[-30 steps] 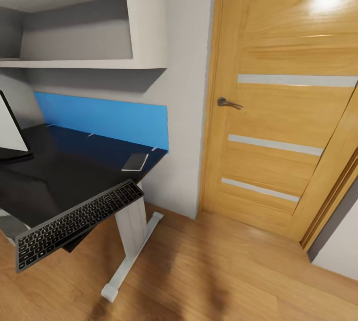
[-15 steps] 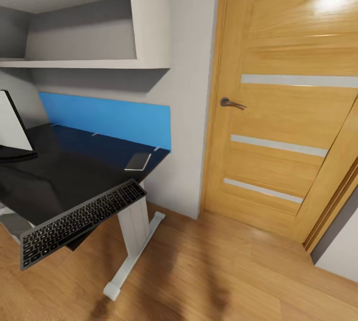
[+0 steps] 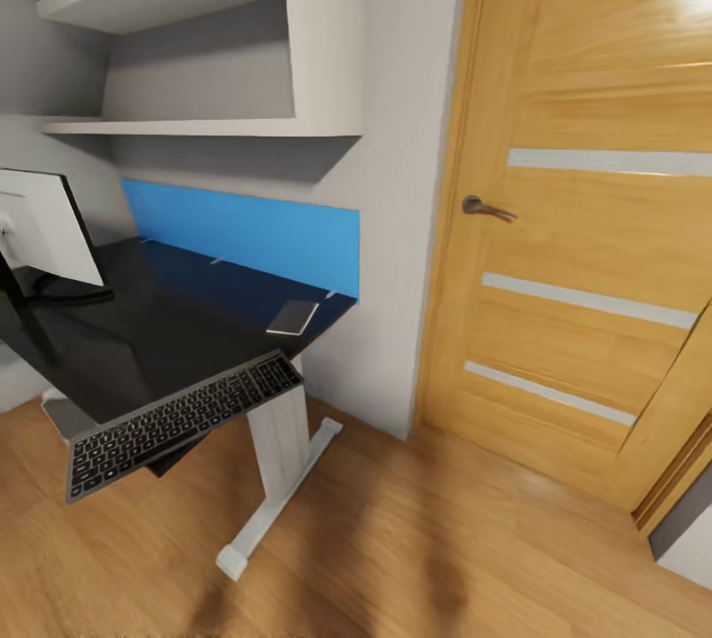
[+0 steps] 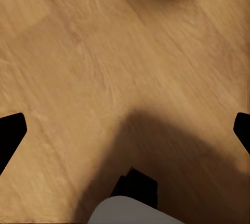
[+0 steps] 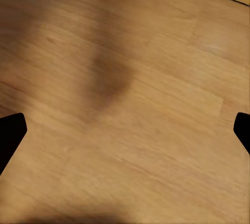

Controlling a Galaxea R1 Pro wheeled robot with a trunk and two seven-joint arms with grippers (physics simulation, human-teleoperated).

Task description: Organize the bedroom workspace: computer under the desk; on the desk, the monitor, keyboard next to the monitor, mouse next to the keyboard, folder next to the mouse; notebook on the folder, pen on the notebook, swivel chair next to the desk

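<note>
Left gripper (image 4: 125, 130) spread over floor (image 4: 104, 52), keyboard (image 3: 183, 420) overhanging desk (image 3: 138, 341)

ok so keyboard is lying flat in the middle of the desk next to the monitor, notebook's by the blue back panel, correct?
Not quite. In the head view the keyboard sits at the front edge of the desk, overhanging it and tilted, well away from the monitor at the far left. The rest holds: the notebook lies on the desk by the blue back panel.

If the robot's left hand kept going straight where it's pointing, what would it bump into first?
Most likely the wood floor. The left gripper is open, aimed down at bare planks, with nothing in between as far as the wrist view shows.
</note>
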